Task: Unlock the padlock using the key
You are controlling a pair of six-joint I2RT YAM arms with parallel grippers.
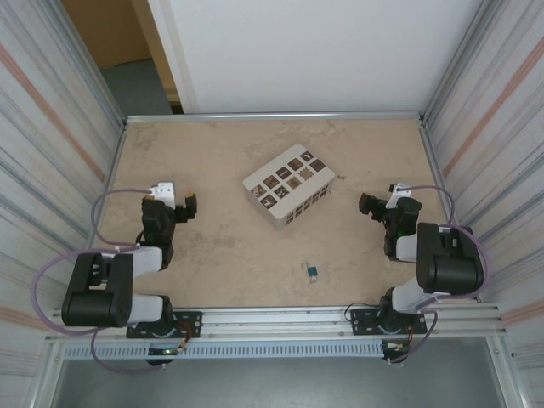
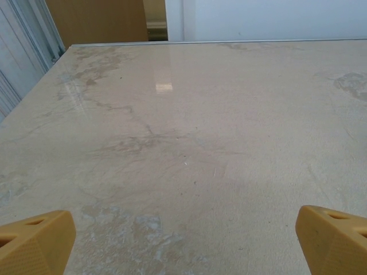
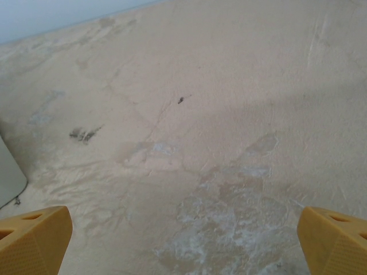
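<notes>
The table [image 1: 212, 255] has a beige, marbled top with pale worn patches and faint dark veins, framed at the far edge and sides by a thin metal rim. A white box [image 1: 287, 184] lies near the middle, turned at an angle to the edges, its top set with dark squares and its sides slotted. The padlock [image 1: 313, 272] (tiny, blue and silvery) lies well apart from the box, toward the near edge, a little right of centre. A dark speck [image 3: 181, 99] sits on the bare surface right of the box, too small to identify.
</notes>
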